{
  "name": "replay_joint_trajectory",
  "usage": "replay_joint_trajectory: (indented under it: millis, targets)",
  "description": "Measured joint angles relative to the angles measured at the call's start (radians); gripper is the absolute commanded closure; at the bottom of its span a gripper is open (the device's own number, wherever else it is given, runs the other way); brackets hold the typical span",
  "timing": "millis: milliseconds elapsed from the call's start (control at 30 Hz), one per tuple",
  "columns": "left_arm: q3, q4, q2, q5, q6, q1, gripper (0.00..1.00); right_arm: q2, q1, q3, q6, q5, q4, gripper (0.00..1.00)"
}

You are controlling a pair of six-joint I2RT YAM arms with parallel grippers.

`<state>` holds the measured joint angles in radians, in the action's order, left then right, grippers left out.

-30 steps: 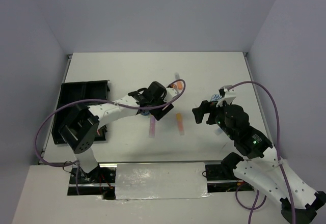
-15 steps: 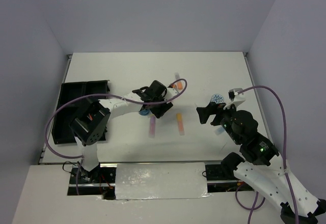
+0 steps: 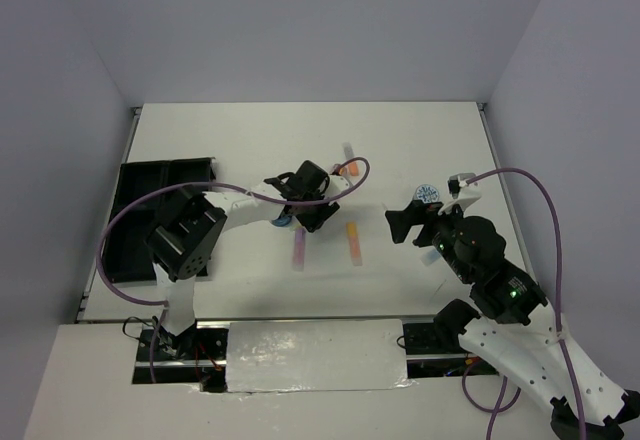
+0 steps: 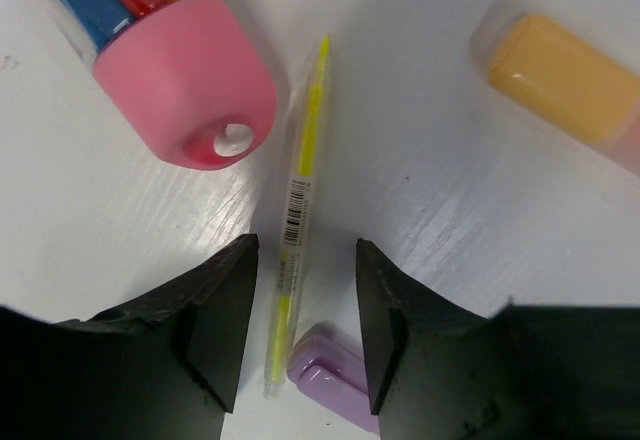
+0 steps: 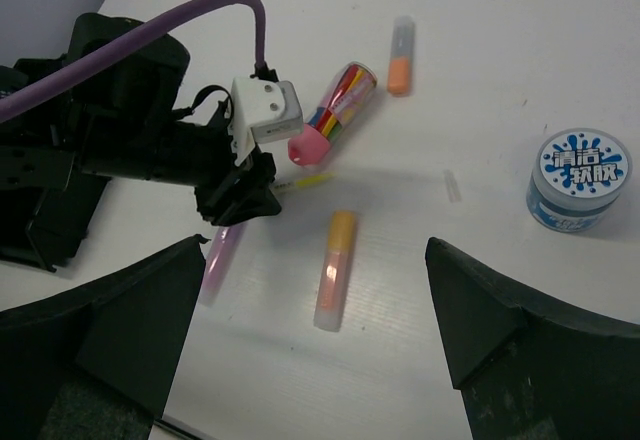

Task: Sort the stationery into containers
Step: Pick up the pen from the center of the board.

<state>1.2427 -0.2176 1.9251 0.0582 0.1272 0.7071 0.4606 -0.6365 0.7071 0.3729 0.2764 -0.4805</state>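
Tight quarters at mid-table: the left gripper (image 4: 305, 248) straddles a thin yellow pen (image 4: 303, 185), jaws parted with only a sliver of bare surface on either side. A pink-capped multicolour pen (image 4: 190, 80) crowds one flank, a lilac stick (image 4: 325, 372) lies at the pen's near end beside one finger, and the pink-orange highlighter (image 4: 560, 75) sits farther off on the other flank. Open lanes lie elsewhere — the far stretch of the table (image 3: 450, 130) is bare, as is the strip between highlighter and right gripper (image 3: 400, 222), whose jaws hang spread wide. A blue-white tub (image 3: 428, 196) sits close by that gripper; the left arm (image 3: 235, 205) bars the way from the cluster to the black tray (image 3: 165, 166).
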Motion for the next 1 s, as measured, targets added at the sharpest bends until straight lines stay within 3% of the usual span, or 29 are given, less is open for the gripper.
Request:
replay_joint_trajectory:
  millis: [267,333,467,800,1000]
  targets:
    - [0.0,0.009,0.003,0.008,-0.003,0.0,0.7,-0.01,0.0,-0.001,0.0,0.0,0.0,0.02]
    - [-0.001,0.009,0.003,0.008,-0.001,0.0,0.83,-0.01,0.0,0.0,0.0,0.0,0.0,0.02]
    - [-0.001,0.01,0.003,0.01,-0.002,0.0,0.98,-0.01,0.0,0.0,0.0,0.0,0.0,0.02]
    - [0.002,0.002,-0.013,0.055,-0.026,-0.004,1.0,0.048,0.003,-0.012,0.017,0.027,0.024,0.03]
    - [0.002,-0.033,-0.132,0.066,-0.05,0.0,1.0,0.167,0.064,-0.037,0.022,0.0,0.092,0.05]
